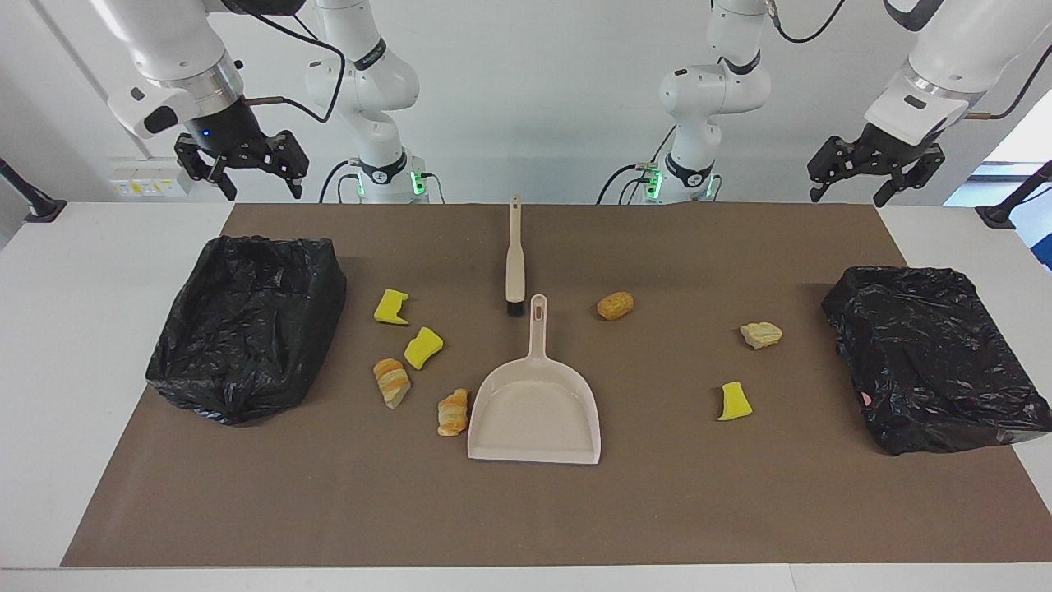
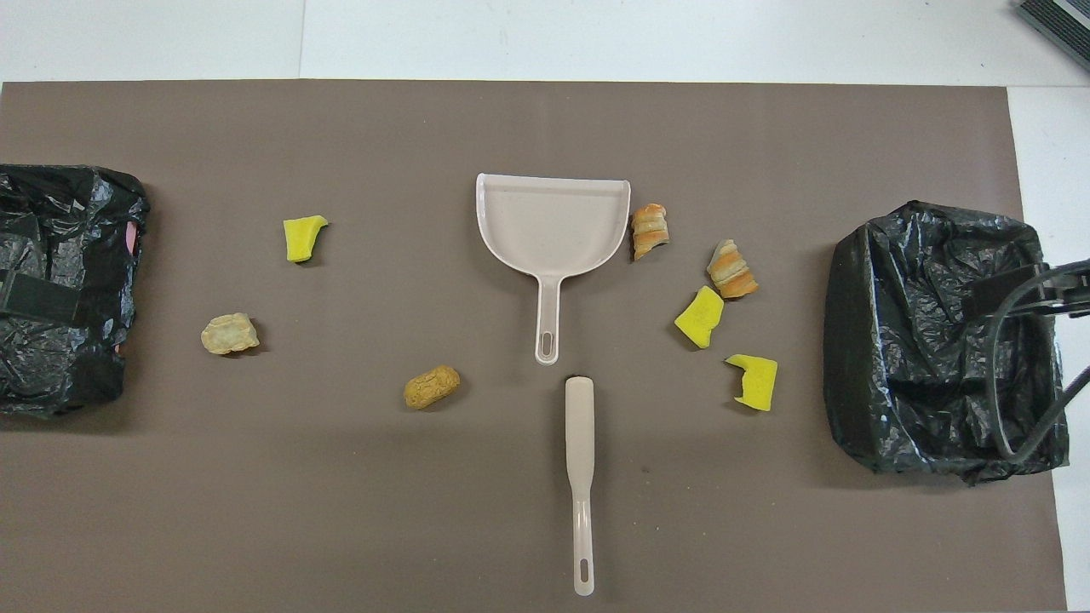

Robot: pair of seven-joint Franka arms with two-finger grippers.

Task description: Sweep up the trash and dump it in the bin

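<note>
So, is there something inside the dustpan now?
No. The dustpan shows only its bare tray in both views; no trash lies in it. One striped bread-like piece lies beside its rim, on the mat. What is under the pan cannot be seen.

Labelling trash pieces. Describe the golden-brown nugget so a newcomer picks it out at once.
Start at the beige dustpan mid-mat and follow its handle toward the robots. Beside the handle's tip, toward the left arm's end, lies the golden-brown nugget. It is the only rounded, evenly brown piece; the others are yellow, striped or pale.
</note>
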